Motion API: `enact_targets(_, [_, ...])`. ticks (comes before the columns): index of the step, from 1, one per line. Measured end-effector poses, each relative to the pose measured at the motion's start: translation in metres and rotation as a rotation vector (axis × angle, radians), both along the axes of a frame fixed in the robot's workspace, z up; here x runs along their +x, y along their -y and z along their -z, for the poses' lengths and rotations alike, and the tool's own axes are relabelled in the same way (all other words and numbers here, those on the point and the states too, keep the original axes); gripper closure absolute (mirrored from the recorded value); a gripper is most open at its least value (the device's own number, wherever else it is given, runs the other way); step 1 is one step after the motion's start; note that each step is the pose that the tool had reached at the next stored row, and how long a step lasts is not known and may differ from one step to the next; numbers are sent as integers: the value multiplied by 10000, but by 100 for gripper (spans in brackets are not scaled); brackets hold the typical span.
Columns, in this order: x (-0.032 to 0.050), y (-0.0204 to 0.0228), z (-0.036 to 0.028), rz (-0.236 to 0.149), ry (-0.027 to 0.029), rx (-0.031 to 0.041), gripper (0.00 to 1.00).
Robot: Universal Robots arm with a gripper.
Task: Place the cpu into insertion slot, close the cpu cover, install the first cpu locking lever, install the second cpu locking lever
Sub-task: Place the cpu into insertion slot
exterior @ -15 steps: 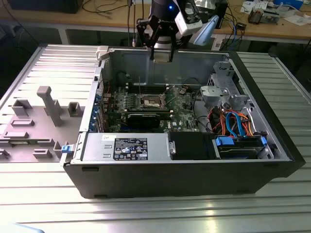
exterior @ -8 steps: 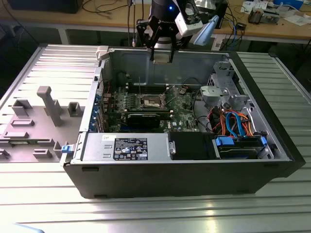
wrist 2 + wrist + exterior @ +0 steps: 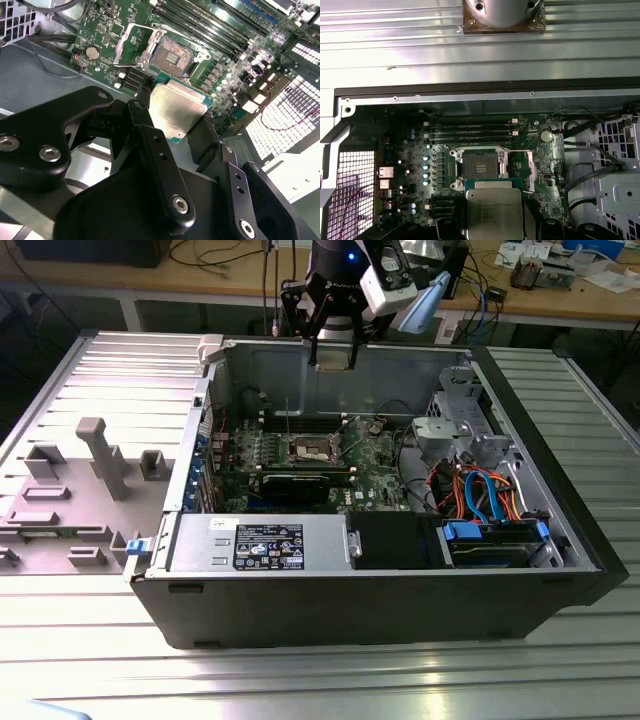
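Held cpu — jaws clamped on opposite edges — hangs well above insertion slot, slot bare. Judged light, stiff, underside fragile; edge hold suits, smooth metal top likely slippery.

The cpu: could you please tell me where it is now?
In both wrist views, the cpu is held in the gripper above the motherboard, close to the empty insertion slot.
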State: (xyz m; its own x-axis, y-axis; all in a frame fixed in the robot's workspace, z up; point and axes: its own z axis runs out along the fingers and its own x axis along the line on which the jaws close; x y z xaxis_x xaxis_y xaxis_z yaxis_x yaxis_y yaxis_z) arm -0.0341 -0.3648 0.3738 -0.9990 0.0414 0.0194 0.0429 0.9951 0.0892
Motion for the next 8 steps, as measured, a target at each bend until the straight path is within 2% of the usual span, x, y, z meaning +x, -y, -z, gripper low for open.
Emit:
enact_targets(2, [-1, 0, 5, 190, -1, -2, 45])
enact_targets(6, [-1, 0, 17, 868, 0, -2, 45])
enact_targets(8, [-1, 0, 19, 924, 0, 0, 45])
